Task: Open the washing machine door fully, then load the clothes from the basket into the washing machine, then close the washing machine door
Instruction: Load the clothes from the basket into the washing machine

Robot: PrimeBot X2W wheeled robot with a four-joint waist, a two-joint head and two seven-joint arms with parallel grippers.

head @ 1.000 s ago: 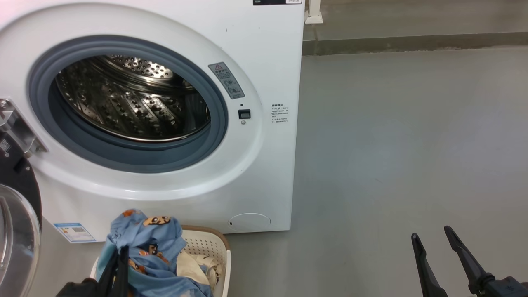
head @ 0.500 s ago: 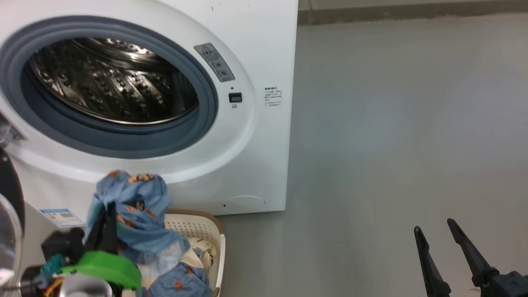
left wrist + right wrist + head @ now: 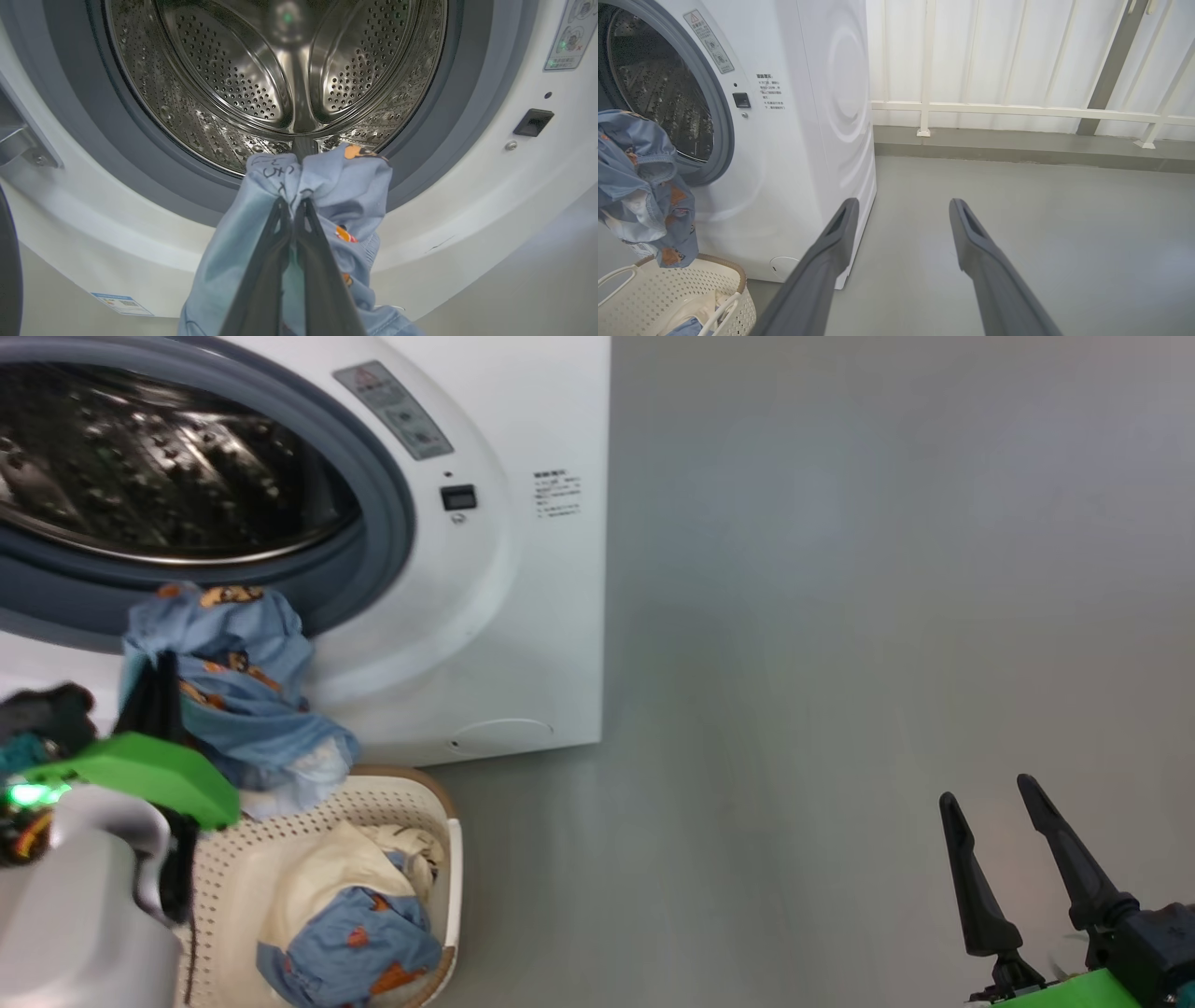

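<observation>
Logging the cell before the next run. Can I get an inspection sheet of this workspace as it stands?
Surface: grey floor, smooth.
Job's things: washing machine with its drum exposed, no clothes seen inside; blue garment raised at its mouth; basket below, holding cream and blue pieces.
Clutter: nothing seen.
Claws: left claw shut on the blue garment; right claw open, holding nothing, over the floor.
Cables: nothing seen.
Surroundings: white railing behind the machine.
</observation>
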